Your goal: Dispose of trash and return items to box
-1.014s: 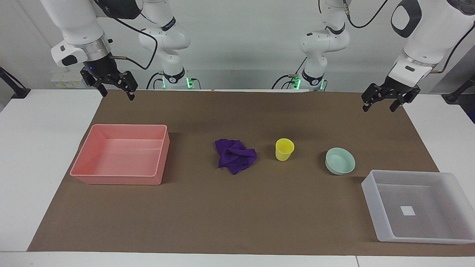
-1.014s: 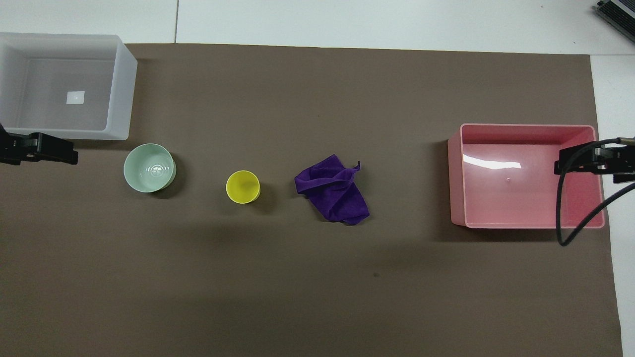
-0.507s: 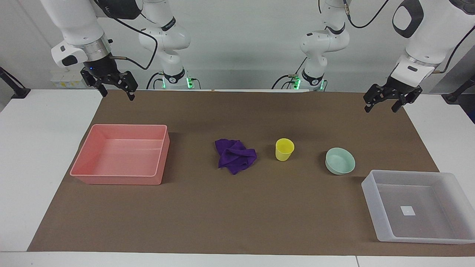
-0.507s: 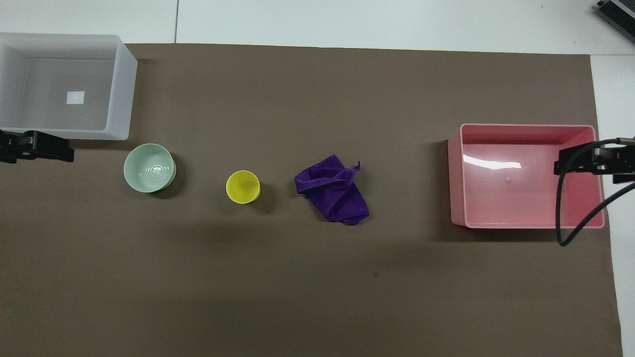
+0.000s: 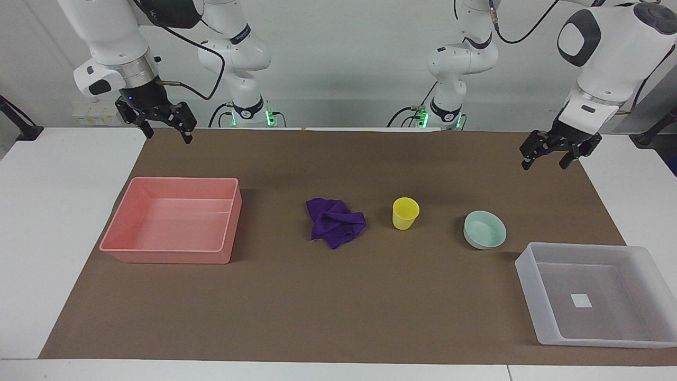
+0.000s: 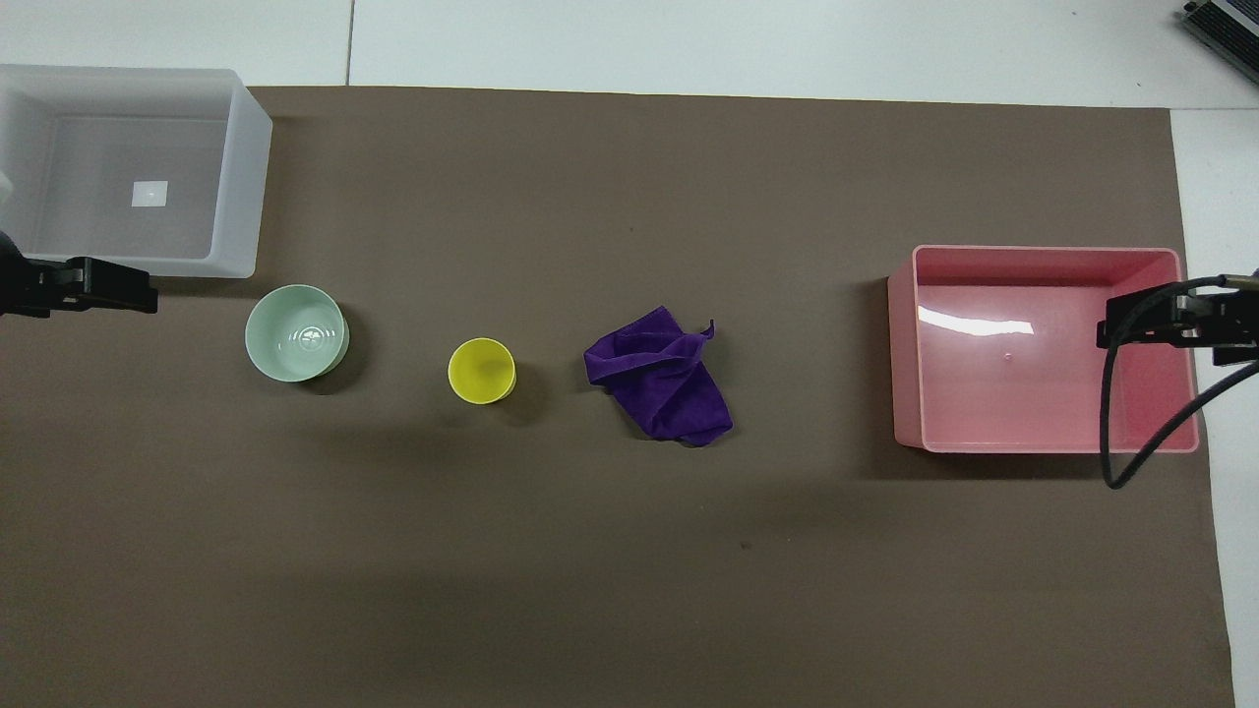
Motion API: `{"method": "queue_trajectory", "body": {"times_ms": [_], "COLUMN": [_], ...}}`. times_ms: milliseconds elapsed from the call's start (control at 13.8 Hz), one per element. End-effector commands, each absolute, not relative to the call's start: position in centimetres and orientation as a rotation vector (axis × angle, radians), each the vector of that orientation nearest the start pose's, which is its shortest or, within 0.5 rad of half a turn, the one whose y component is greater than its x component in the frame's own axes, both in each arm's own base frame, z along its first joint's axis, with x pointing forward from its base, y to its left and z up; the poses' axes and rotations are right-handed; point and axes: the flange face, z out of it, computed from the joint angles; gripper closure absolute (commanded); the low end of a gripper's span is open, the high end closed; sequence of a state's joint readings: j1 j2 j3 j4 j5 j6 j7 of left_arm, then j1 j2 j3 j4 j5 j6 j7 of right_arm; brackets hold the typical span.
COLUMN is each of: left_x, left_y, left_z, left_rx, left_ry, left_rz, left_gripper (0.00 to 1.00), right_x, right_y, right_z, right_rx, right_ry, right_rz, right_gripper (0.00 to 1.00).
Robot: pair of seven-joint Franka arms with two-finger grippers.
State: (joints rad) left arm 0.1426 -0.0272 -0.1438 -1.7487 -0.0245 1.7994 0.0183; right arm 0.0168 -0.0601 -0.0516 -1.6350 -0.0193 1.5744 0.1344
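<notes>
The purple cloth (image 5: 337, 224) (image 6: 664, 383) lies crumpled mid-mat. Beside it, toward the left arm's end, the yellow cup (image 5: 405, 212) (image 6: 482, 371) stands upright, then the mint-green bowl (image 5: 484, 229) (image 6: 296, 331). The translucent box (image 5: 533, 296) (image 6: 236, 177) with its white sticker sits farther from the robots at the left arm's end and holds nothing else. My left gripper (image 5: 545, 163) (image 6: 108, 287) hangs open and empty over the mat's edge at that end. My right gripper (image 5: 168, 133) (image 6: 1146, 323) hangs open and empty over the right arm's end.
A pink tray (image 5: 169, 257) (image 6: 905, 354) stands on the brown mat (image 5: 338, 307) at the right arm's end, with nothing in it. A black cable (image 6: 1116, 433) from the right arm loops over its corner in the overhead view.
My left gripper has come down a little over the mat's edge. The right arm waits unmoved. The objects have not moved.
</notes>
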Motion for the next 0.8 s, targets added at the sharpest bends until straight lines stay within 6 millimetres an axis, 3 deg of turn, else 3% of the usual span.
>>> {"method": "queue_trajectory", "body": {"times_ms": [0,724], "left_x": [55.7,57.8], "left_y": [0.0,1.0], "left_z": [54.4,43.8], "left_rx": [-3.136,-3.150], "left_ry": [0.004,-0.080], "left_rz": [-0.163,-0.204], "left_gripper": [0.00,0.00], "right_x": [52.8,52.8], "right_y": [-2.1,-2.1], "right_z": [62.7,62.6], "right_rx": [-3.123,-3.123], "right_ry": [0.286,0.286], "right_rz": [-0.016,-0.019], "right_gripper": [0.00,0.00]}}
